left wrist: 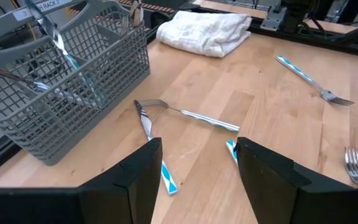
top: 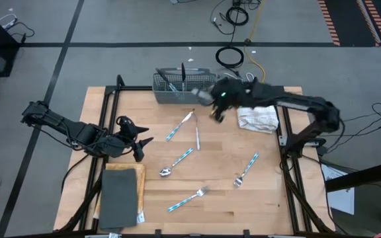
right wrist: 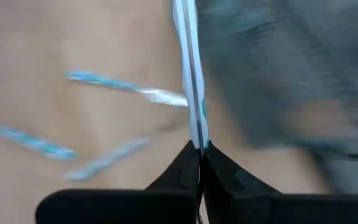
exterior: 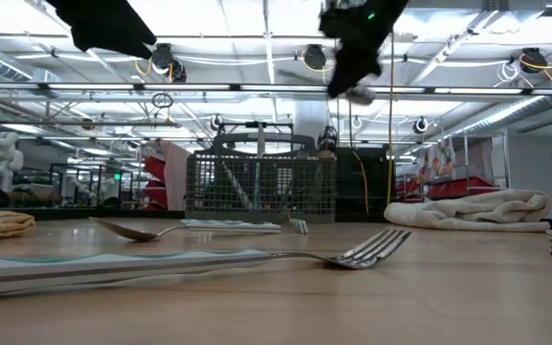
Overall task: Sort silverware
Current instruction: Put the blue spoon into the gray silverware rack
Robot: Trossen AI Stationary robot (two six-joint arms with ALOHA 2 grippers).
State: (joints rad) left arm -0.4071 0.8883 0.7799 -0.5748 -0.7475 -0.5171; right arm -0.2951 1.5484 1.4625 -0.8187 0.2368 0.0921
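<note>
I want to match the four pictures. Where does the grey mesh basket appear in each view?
High view: the grey mesh basket sits at the table's far edge, centre.
Low view: middle of the picture, beyond the forks.
Left wrist view: upper left, cutlery standing inside.
Right wrist view: cannot tell; only a grey blur at right.
Shared landmark: the white cloth, beside the basket.

I see open tabletop [top: 270, 192] at lower right; the basket [top: 177, 88] and cloth [top: 257, 118] crowd the top.

Five utensils [top: 178, 126] loose on the table [top: 270, 192] (one basket [top: 177, 86], one towel [top: 257, 118]).
</note>
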